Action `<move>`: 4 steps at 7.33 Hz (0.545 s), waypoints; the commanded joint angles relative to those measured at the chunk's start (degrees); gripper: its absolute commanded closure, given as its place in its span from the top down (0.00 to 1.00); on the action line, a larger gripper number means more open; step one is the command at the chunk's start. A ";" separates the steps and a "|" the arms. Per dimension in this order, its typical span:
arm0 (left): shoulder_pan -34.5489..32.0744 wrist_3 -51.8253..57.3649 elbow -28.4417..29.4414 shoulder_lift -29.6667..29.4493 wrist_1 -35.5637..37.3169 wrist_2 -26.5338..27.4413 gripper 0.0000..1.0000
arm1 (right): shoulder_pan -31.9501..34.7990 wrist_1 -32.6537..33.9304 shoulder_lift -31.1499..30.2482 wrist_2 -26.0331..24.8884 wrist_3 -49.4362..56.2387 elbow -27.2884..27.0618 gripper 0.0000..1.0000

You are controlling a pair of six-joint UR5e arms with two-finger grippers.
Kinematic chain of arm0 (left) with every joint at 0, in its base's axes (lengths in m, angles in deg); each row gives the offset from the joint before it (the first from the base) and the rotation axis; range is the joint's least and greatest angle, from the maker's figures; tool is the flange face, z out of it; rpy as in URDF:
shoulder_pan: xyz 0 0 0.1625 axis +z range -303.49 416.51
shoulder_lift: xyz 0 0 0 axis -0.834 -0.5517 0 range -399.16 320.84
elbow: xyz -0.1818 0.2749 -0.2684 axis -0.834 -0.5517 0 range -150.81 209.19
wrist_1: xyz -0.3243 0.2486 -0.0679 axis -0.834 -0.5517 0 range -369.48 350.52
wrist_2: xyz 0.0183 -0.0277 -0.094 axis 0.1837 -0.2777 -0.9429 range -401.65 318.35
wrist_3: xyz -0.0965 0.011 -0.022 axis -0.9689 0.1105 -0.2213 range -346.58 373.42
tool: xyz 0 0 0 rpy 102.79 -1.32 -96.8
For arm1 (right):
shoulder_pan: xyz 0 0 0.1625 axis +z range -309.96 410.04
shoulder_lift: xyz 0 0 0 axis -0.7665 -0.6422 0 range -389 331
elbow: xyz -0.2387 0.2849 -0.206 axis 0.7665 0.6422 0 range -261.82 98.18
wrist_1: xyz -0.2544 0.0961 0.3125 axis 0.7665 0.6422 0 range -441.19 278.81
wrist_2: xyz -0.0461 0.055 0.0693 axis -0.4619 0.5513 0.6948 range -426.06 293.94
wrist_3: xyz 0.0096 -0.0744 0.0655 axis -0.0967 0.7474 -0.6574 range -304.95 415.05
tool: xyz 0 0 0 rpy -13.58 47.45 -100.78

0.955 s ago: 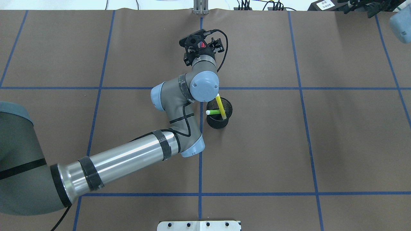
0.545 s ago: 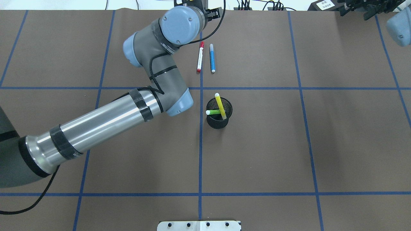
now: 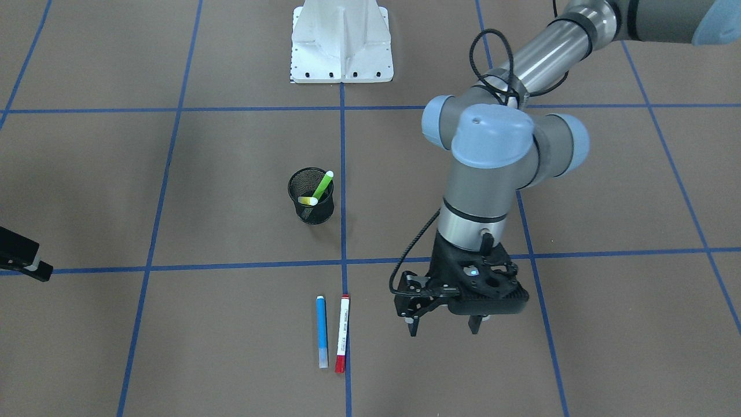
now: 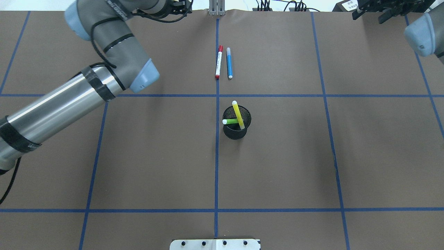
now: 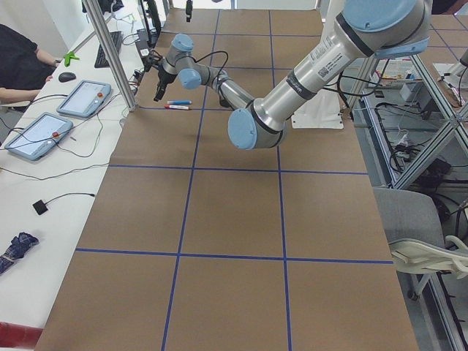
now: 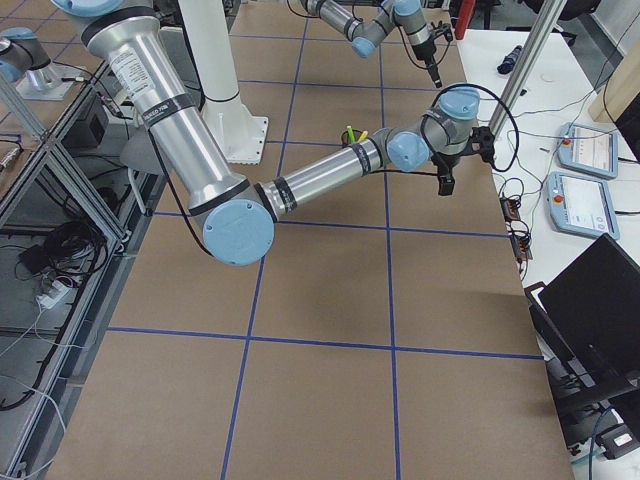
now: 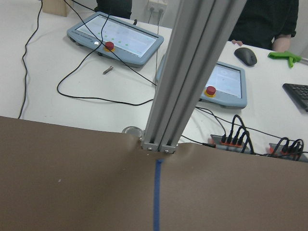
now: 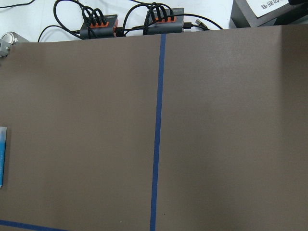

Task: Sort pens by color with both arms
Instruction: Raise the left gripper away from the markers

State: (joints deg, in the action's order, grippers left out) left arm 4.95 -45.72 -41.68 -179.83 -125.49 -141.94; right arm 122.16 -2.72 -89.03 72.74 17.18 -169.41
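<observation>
Left hand (image 3: pixel 443 330), wide open and empty, hangs near the white red-capped pen (image 3: pixel 342 333) and blue pen (image 3: pixel 321 331) lying side by side by the tabletop's (image 3: pixel 173 174) far edge, bare surface around them; right hand is open and empty.

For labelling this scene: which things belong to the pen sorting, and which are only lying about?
Job: blue pen, white pen with red cap, yellow pen and green pen in black mesh cup, left arm, right arm.
Lying about: touch panels, computer mouse, keyboard.
</observation>
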 commanded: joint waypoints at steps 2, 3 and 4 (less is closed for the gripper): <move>-4.24 5.62 -2.95 5.67 -0.27 -3.95 1.00 | -8.18 5.35 0.18 -0.45 -22.79 -8.79 0.99; -4.25 5.62 -2.95 5.85 -0.36 -3.95 1.00 | -9.87 4.94 0.27 -0.71 -33.31 -9.69 0.99; -4.25 5.62 -3.04 5.85 -0.45 -3.95 1.00 | -11.71 4.85 1.23 -0.63 -41.59 -9.70 0.99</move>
State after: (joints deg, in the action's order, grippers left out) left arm 0.84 -40.22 -44.61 -174.15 -125.83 -145.79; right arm 112.89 1.91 -88.57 72.16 -13.41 -178.24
